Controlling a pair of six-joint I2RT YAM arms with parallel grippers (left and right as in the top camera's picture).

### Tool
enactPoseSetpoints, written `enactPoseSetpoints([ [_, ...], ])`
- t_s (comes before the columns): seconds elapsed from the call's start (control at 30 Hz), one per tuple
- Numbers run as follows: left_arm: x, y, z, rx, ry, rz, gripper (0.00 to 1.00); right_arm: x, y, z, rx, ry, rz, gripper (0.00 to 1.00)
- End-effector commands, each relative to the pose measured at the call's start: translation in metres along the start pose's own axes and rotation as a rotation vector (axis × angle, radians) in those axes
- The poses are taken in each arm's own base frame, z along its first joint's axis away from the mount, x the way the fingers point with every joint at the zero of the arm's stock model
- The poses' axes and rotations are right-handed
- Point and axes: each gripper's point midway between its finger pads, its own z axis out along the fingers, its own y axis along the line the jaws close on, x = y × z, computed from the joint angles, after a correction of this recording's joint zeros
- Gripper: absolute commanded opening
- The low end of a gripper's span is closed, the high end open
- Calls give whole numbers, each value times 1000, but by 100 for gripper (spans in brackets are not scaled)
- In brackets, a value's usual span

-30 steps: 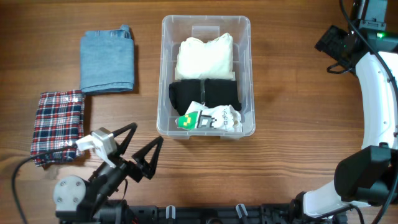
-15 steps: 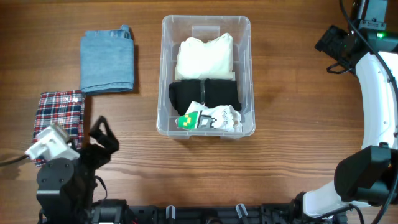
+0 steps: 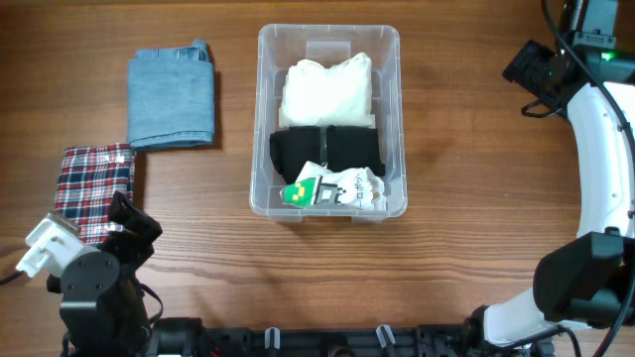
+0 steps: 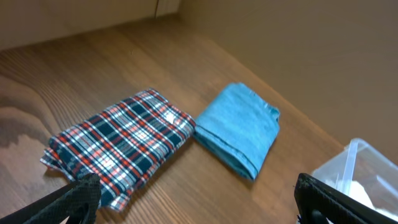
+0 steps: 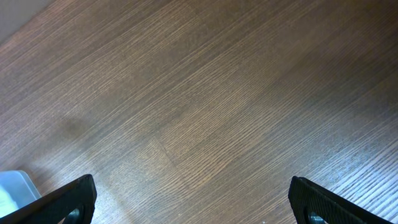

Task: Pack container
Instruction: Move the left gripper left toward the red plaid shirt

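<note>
The clear plastic container [image 3: 264, 119] stands at the table's middle and holds a cream garment [image 3: 327, 89], a black garment [image 3: 327, 151] and a white-and-green packet [image 3: 335, 188]. A folded plaid cloth [image 3: 94, 183] and folded blue denim [image 3: 171, 97] lie on the table to its left. My left gripper [image 3: 132, 226] is open and empty just below the plaid cloth. In the left wrist view the gripper [image 4: 196, 205] faces the plaid cloth [image 4: 121, 143], the denim [image 4: 239, 127] and a corner of the container [image 4: 360, 168]. My right gripper [image 3: 541, 74] is open and empty, far right of the container.
The right wrist view shows my open right gripper [image 5: 193, 202] over bare wooden table [image 5: 205, 106], with a corner of the container [image 5: 12, 186] at the lower left. The right arm's white links [image 3: 605, 159] run along the right edge.
My left gripper has swung from pointing right, near the container's front, back to the lower left, beside the plaid cloth. The right arm has not moved.
</note>
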Motion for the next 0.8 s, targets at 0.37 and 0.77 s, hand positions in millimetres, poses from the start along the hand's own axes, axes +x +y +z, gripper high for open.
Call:
enactPoseSetpoints([
  [0.37,-29,-3,15,-83,-100,0,100,0,-3,5,21,1,13,100],
  [0.77,-15,27,83,-303,50,27,100,0,-3,5,21,1,13,100],
])
